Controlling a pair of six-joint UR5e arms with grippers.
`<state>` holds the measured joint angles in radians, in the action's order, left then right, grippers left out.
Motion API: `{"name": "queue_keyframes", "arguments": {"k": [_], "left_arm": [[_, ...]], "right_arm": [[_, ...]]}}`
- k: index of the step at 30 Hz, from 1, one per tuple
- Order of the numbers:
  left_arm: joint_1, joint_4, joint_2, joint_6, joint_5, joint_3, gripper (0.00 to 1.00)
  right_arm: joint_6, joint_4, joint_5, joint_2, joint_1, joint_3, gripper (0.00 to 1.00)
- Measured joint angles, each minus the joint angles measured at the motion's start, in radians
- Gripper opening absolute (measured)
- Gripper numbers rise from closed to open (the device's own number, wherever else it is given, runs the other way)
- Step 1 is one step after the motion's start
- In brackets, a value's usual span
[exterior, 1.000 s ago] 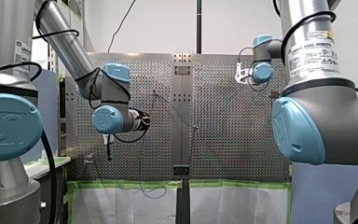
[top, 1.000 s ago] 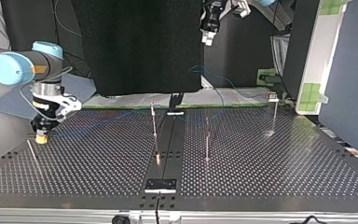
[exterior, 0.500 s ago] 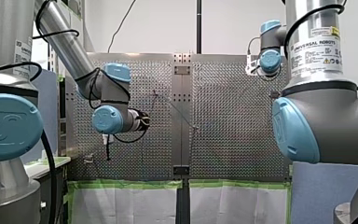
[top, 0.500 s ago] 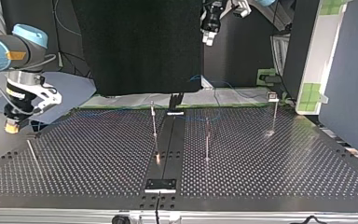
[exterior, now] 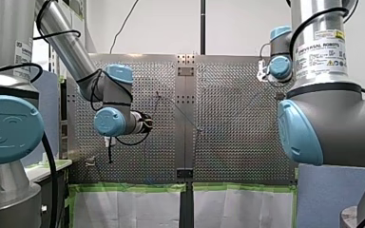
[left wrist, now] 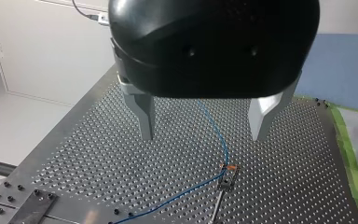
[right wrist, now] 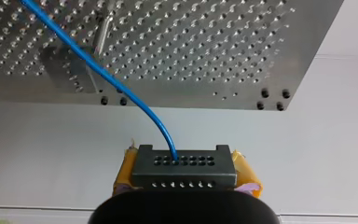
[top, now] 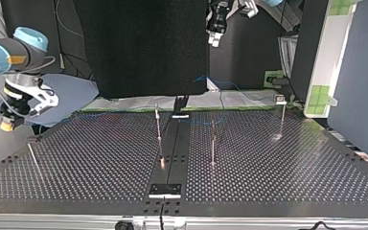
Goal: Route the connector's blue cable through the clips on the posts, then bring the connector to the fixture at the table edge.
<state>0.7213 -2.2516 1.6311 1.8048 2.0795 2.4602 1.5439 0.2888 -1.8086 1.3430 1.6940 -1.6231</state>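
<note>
In the right wrist view my right gripper [right wrist: 184, 176] is shut on the black connector [right wrist: 184, 168], with yellow pads [right wrist: 125, 173] on both sides of it. The blue cable [right wrist: 98, 70] leaves the connector's face and runs back over the perforated table [right wrist: 214, 56]. In the top view this gripper [top: 7, 125] hangs just past the table's left edge, above the surface. My left gripper [left wrist: 203, 136] is open with nothing between its metal fingers [left wrist: 145, 122], high over the table. Below it the cable [left wrist: 214, 130] passes a clip on a post [left wrist: 227, 173].
Three thin posts [top: 158, 123] [top: 213, 143] [top: 281, 117] stand mid-table in the top view. A slanted rod [top: 32, 155] sits near the left edge. A grey block [right wrist: 72, 70] with a pin stands by the table's edge ahead of my right gripper. A black plate [top: 165, 190] lies at the near edge.
My right gripper has carried the connector up off the table and towards the top view's left, past the table's edge. My left arm has stayed put.
</note>
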Motion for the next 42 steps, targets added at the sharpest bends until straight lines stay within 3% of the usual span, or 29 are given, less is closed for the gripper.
{"name": "queue_keyframes", "arguments": {"k": [6, 16, 20, 27, 32, 37, 42], "left_arm": [[-0.002, -0.001, 0.0, -0.003, 0.01, 0.0, 1.0], [-0.01, -0.003, 0.0, -0.014, 0.026, 0.0, 1.0], [-0.014, -0.006, 0.0, -0.023, 0.034, -0.001, 1.0], [-0.02, -0.011, 0.0, -0.029, 0.042, -0.003, 1.0], [-0.021, -0.016, 0.0, -0.047, 0.061, -0.005, 1.0], [-0.021, -0.018, 0.0, -0.057, 0.068, -0.006, 1.0], [-0.022, -0.02, 0.001, -0.059, 0.07, -0.006, 1.0]], "right_arm": [[-0.011, 0.051, 0.025, -0.004, -0.014, -0.036, 0.0], [-0.092, 0.097, 0.106, -0.043, -0.046, -0.044, 0.0], [-0.106, 0.126, 0.14, -0.075, -0.059, -0.044, 0.0], [-0.106, 0.175, 0.198, -0.133, -0.083, -0.044, 0.0], [-0.094, 0.207, 0.238, -0.168, -0.111, -0.044, 0.0], [-0.092, 0.229, 0.283, -0.177, -0.14, -0.045, 0.0], [-0.091, 0.238, 0.327, -0.178, -0.155, -0.045, 0.0]]}}
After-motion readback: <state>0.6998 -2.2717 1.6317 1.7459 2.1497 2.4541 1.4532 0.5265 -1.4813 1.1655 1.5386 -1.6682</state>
